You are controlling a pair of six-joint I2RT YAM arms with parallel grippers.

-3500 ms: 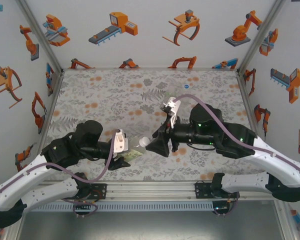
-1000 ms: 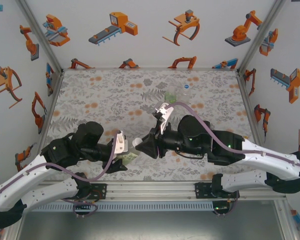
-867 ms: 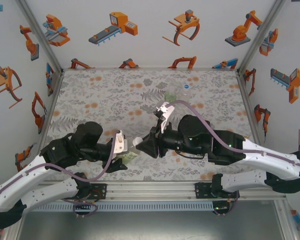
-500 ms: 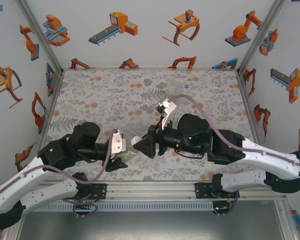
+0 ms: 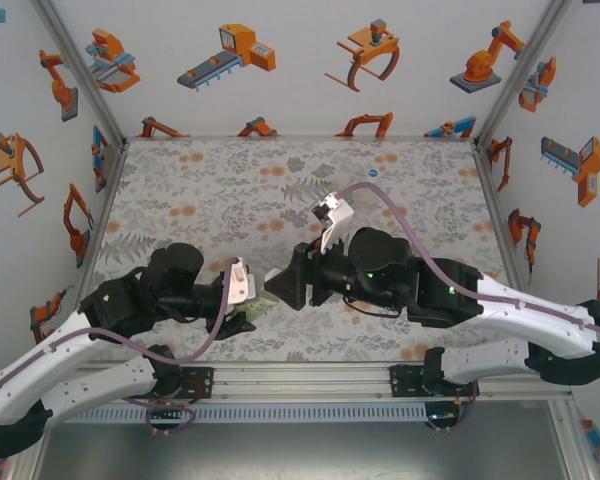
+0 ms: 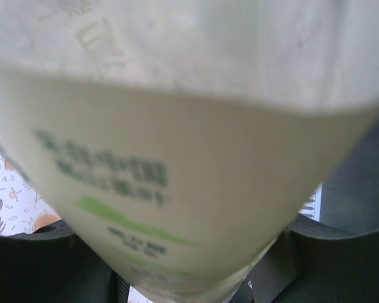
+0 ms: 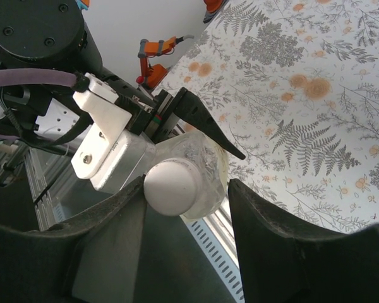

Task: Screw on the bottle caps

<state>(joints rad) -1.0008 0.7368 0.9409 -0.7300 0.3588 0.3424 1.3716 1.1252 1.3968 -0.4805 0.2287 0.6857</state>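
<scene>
— Before closing on anything, start wide: find the table (image 5: 230, 190), then the work low on it, near 6 o'clock, a touch toward 7. Note the left gripper (image 5: 245, 318) clamped around the bottle (image 7: 205, 165), blurred cream label (image 6: 107, 170) pressed close to the left wrist camera.

— Seen. And the right gripper (image 5: 278, 285)?

— Reaching in from 3 o'clock, spread apart, fingers (image 7: 110, 249) standing either side of the white cap (image 7: 170, 187) without pinching it. Looks to be seated on the neck already; cannot tell how far threaded.

— So how to do the turn well?

— Centre first: sits closer to one finger than the other in the right wrist view, so shift across until even. Close gently on the rim only, clear of the bottle's shoulder. Hold the body dead steady with the left, roll the right wrist about the neck's line, press lightly inward. Stop at firm resistance; avoid crushing thin plastic.

— Which way pointing?

— Long axis tilted, neither upright nor flat, running from base at about 7 o'clock to cap at about 1 o'clock in the top view. Cap end aimed almost straight at the right wrist camera, so roughly in line with that wrist's roll. Favourable for a straight thread, by this judgement.
</scene>
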